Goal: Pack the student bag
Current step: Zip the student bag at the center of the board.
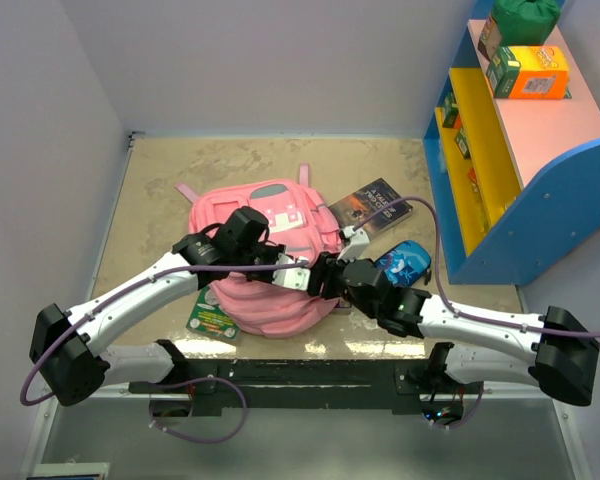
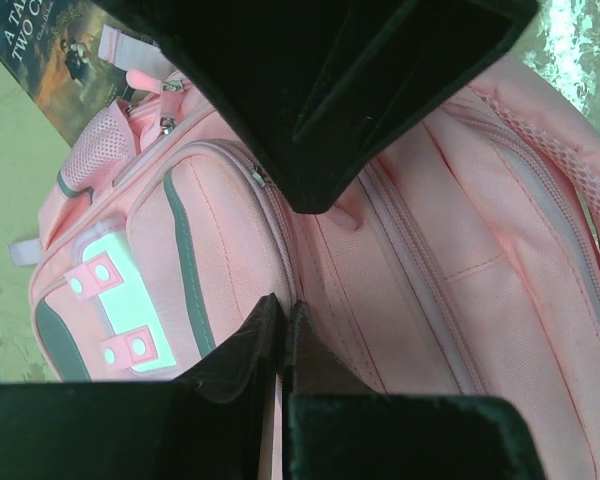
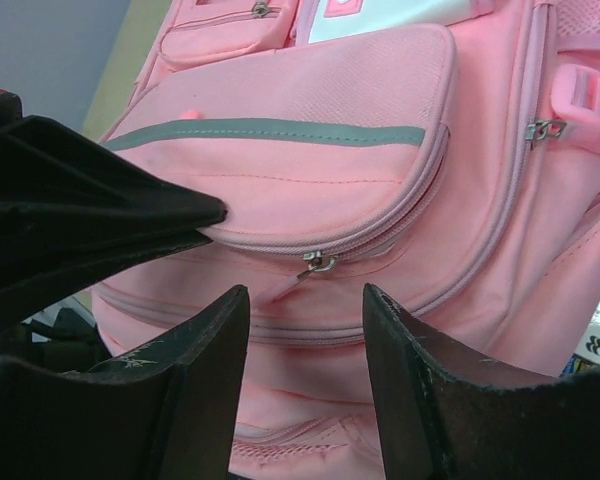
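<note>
The pink student bag (image 1: 265, 270) lies flat in the middle of the table with its white label (image 1: 280, 215) facing up. It fills the left wrist view (image 2: 460, 250) and the right wrist view (image 3: 310, 120). My left gripper (image 1: 302, 274) is shut, and its tips (image 2: 285, 305) rest on the seam of a front pocket. I cannot tell whether they pinch anything. My right gripper (image 1: 325, 276) is open just beside it. Its jaws (image 3: 305, 290) stand on either side of a metal zip pull (image 3: 317, 264) with a pink tab, apart from it. The left gripper's fingers (image 3: 130, 210) show there at the left.
A dark book (image 1: 370, 205) lies right of the bag, and a dark-blue pencil case (image 1: 405, 262) lies nearer. A green card pack (image 1: 212, 318) pokes out at the bag's near left. A blue, yellow and pink shelf (image 1: 500, 150) with an orange box (image 1: 530, 72) stands at the right.
</note>
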Robot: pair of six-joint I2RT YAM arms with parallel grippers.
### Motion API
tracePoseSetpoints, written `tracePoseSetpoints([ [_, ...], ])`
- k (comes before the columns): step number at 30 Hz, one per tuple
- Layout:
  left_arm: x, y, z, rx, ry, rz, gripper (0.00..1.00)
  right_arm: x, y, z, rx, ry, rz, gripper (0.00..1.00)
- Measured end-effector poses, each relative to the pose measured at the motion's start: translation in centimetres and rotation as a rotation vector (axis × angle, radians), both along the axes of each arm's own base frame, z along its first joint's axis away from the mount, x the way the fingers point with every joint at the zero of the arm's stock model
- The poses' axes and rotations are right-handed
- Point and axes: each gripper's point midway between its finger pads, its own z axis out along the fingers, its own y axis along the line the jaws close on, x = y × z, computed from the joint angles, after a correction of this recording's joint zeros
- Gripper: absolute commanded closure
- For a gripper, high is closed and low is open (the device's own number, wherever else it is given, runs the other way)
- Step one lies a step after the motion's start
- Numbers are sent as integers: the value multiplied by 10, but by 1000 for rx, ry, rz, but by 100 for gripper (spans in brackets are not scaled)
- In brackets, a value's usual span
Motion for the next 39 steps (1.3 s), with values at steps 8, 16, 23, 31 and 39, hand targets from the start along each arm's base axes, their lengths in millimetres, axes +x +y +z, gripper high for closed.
tracePoseSetpoints([
  [8,2,-2,2,-16,8,25,100,-1,8,-6,1,36,-33,48],
  [16,2,-1,1,-16,13,34,100,8,18,-10,-27,46,-86,66],
  [23,3,-1,0,-11,18,43,100,5,14,-15,-56,62,-115,95],
  [31,1,-5,1,-29,21,26,100,2,-3,-16,-97,45,-130,100],
  [39,-3,-2,-6,0,40,8,100,25,-19,-37,-224,33,-163,100],
])
